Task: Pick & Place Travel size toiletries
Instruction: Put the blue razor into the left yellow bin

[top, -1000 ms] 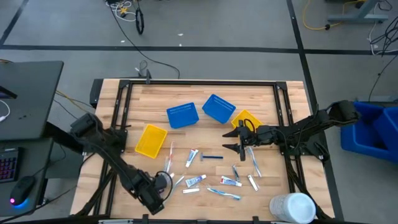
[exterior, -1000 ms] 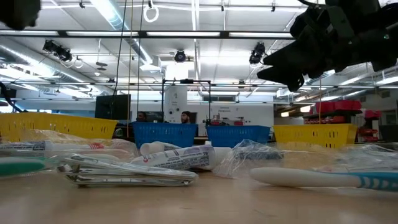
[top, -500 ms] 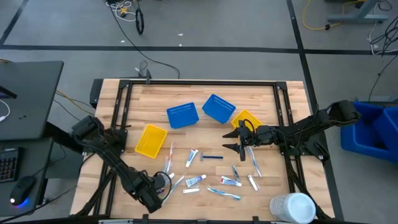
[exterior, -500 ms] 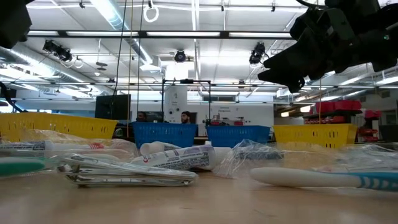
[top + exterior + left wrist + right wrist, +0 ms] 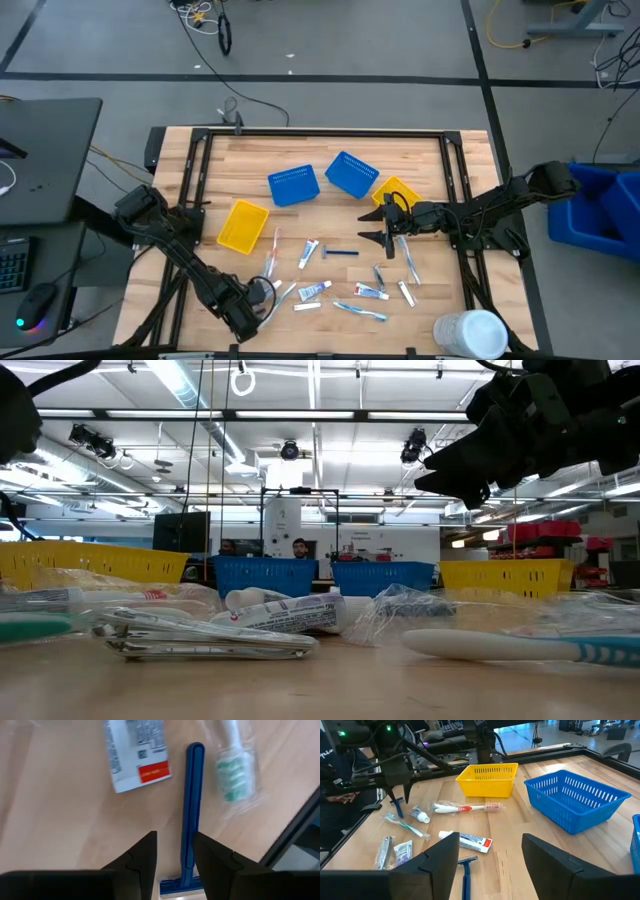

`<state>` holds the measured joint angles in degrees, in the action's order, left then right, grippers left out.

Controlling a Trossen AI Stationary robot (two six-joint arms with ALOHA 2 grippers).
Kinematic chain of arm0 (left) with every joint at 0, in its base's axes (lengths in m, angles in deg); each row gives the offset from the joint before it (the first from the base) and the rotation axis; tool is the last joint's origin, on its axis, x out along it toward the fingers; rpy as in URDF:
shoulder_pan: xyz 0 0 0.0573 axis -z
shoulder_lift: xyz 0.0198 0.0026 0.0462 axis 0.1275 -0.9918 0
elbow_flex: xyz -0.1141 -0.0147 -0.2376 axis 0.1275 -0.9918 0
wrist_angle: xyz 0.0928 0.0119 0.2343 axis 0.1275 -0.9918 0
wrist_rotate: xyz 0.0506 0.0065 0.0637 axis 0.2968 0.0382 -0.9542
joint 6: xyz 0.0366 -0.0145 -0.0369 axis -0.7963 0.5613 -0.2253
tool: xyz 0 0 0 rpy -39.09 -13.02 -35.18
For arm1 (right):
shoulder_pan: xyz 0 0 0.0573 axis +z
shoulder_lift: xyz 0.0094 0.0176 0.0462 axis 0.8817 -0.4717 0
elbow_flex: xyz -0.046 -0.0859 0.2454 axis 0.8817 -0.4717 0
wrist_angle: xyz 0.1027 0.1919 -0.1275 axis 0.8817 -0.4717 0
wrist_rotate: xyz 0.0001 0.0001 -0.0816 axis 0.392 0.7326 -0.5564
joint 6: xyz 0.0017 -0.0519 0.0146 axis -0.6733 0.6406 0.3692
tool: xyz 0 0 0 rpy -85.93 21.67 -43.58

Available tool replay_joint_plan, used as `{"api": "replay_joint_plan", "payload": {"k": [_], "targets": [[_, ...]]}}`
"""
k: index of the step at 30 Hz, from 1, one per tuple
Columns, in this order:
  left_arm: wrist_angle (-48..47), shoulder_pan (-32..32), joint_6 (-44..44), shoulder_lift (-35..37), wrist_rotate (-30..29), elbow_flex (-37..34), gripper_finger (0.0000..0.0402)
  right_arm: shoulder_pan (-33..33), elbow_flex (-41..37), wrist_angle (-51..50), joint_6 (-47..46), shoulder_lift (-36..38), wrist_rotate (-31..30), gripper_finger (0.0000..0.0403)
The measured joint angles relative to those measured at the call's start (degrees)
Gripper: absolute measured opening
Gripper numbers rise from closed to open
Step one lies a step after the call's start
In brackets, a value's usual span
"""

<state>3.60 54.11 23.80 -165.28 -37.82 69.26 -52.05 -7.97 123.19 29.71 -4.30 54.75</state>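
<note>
Small white toothpaste tubes [image 5: 312, 290], wrapped toothbrushes [image 5: 360, 311] and dark blue razors [image 5: 340, 253] are lying flat, scattered across the worktop [image 5: 300, 155]'s near half.
</note>
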Motion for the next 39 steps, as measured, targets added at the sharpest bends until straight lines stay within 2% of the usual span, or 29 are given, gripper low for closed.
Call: {"api": "replay_joint_plan", "payload": {"k": [10,20,27,33,39], "targets": [[-0.32,0.00,-1.03,-0.31,-1.27,2.45,0.0134,0.00,-0.02,0.00,0.00,0.00,0.00,0.0221],[3.18,1.46,-1.28,-0.28,-1.18,0.13,0.0134,-0.01,-0.02,-0.03,0.00,0.00,0.00,0.0211],[3.35,1.51,-2.95,-0.28,-1.79,0.11,0.0134,-0.02,-0.02,-0.04,0.00,0.00,-0.02,0.0220],[-2.46,0.95,-1.17,0.04,-4.42,0.25,0.0134,0.00,-0.02,-0.02,0.00,0.00,-0.02,0.0229],[-3.74,-0.29,-1.21,0.35,-5.02,1.57,0.0133,0.00,-0.02,-0.02,0.00,0.00,-0.02,0.0231]]}}
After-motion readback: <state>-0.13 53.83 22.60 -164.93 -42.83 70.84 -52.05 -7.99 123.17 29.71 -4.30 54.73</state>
